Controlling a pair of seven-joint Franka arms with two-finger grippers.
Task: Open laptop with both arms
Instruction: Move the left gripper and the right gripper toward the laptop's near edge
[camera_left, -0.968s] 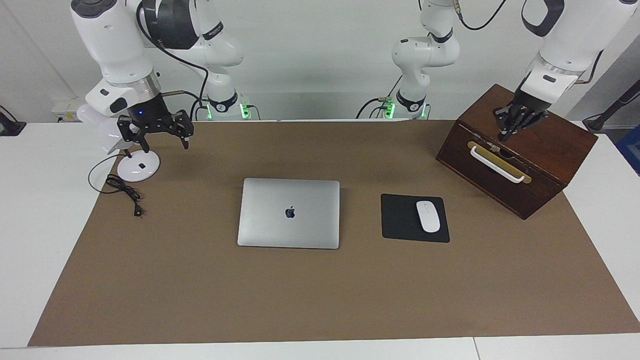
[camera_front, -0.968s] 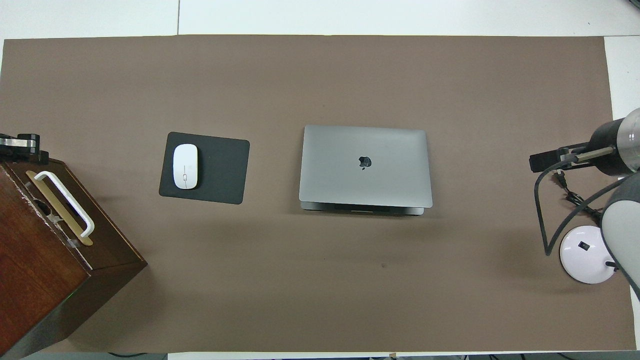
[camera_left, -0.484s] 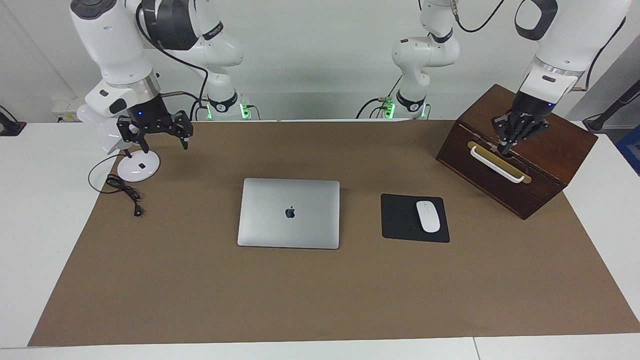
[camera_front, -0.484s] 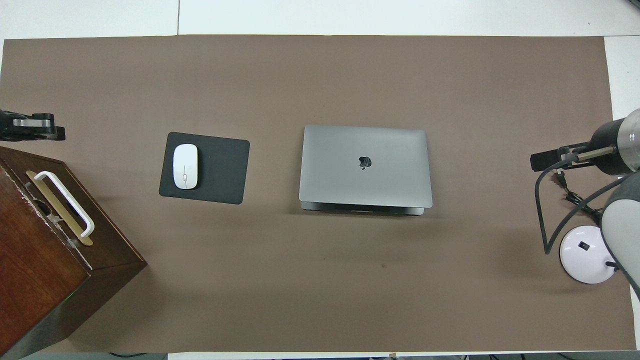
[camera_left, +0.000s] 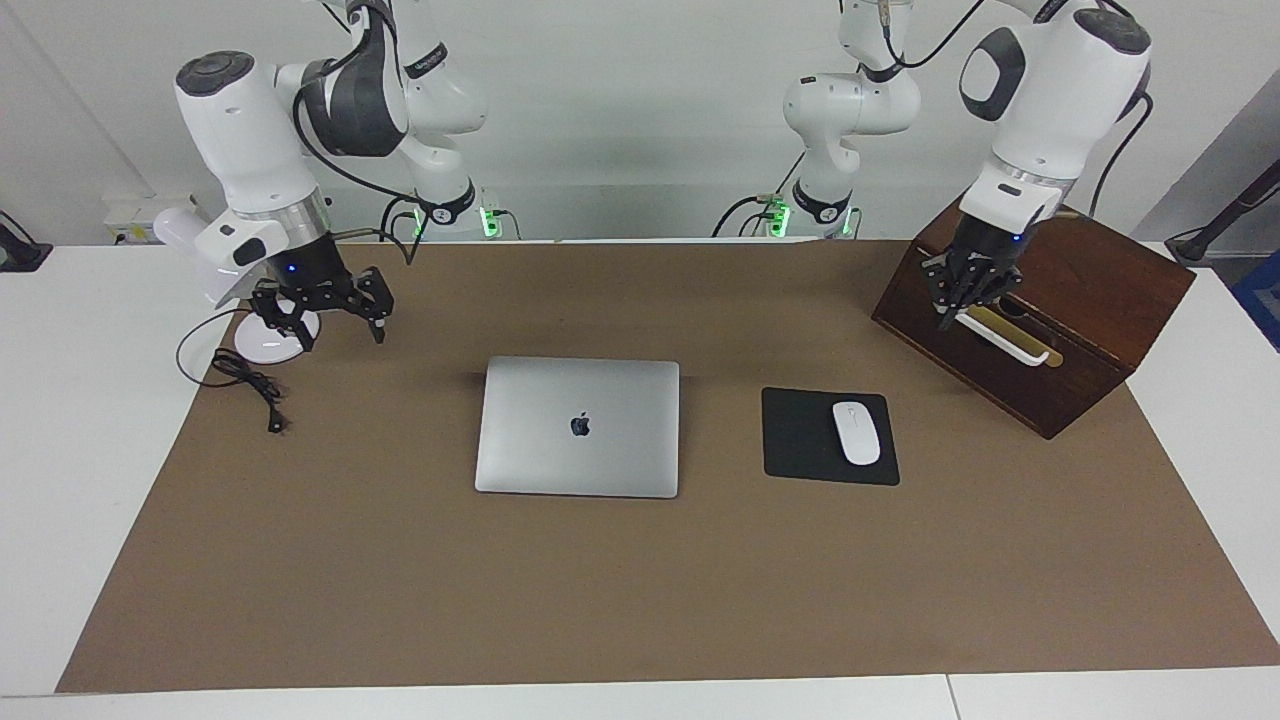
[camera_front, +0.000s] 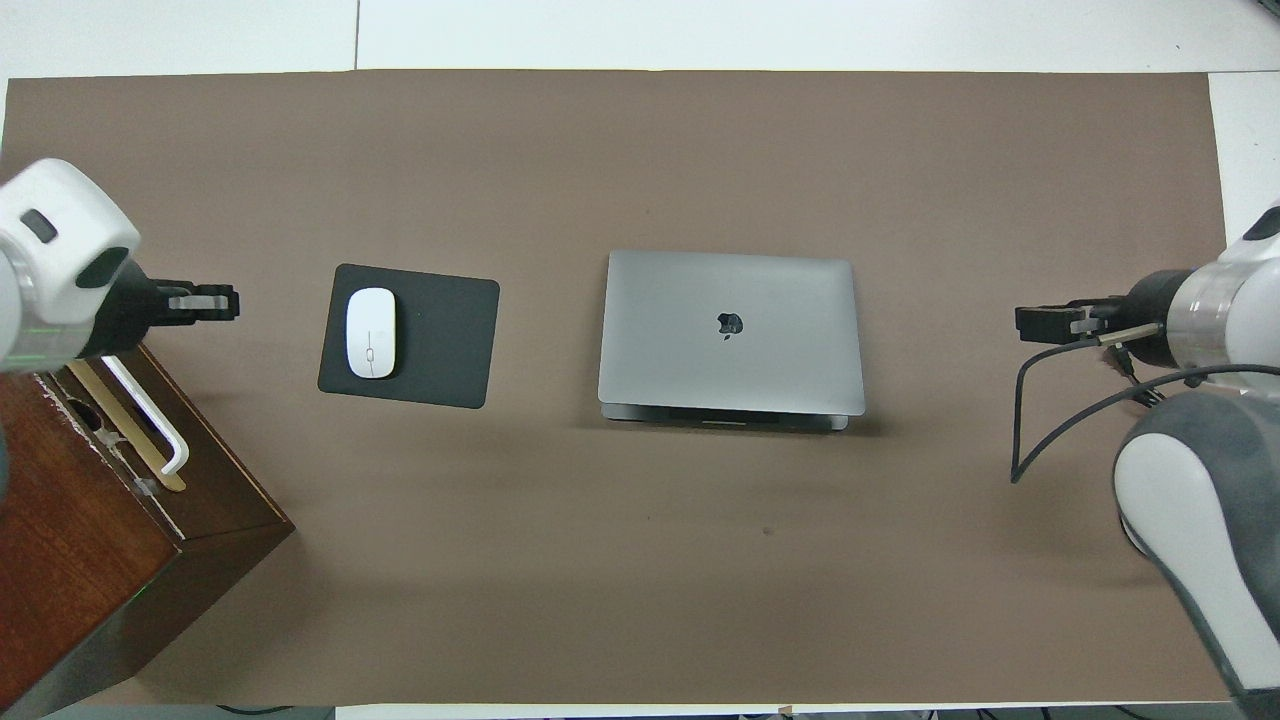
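The laptop (camera_left: 578, 427) lies shut and flat on the brown mat in the middle of the table, apple logo up; it also shows in the overhead view (camera_front: 730, 330). My right gripper (camera_left: 328, 325) hangs open above the mat at the right arm's end, well apart from the laptop; in the overhead view (camera_front: 1040, 322) it is level with the laptop. My left gripper (camera_left: 955, 305) hangs with its fingers together by the handle end of a wooden box, at the left arm's end; the overhead view (camera_front: 215, 300) shows it beside the mouse pad. Both hold nothing.
A black mouse pad (camera_left: 800, 440) with a white mouse (camera_left: 856, 432) lies between the laptop and a dark wooden box (camera_left: 1100, 290) with a white handle. A white round base (camera_left: 262, 347) and a black cable (camera_left: 250, 385) lie under the right arm.
Both grippers have come down and moved inward toward the laptop. The left gripper left the top of the box for its handle end. The laptop has not moved.
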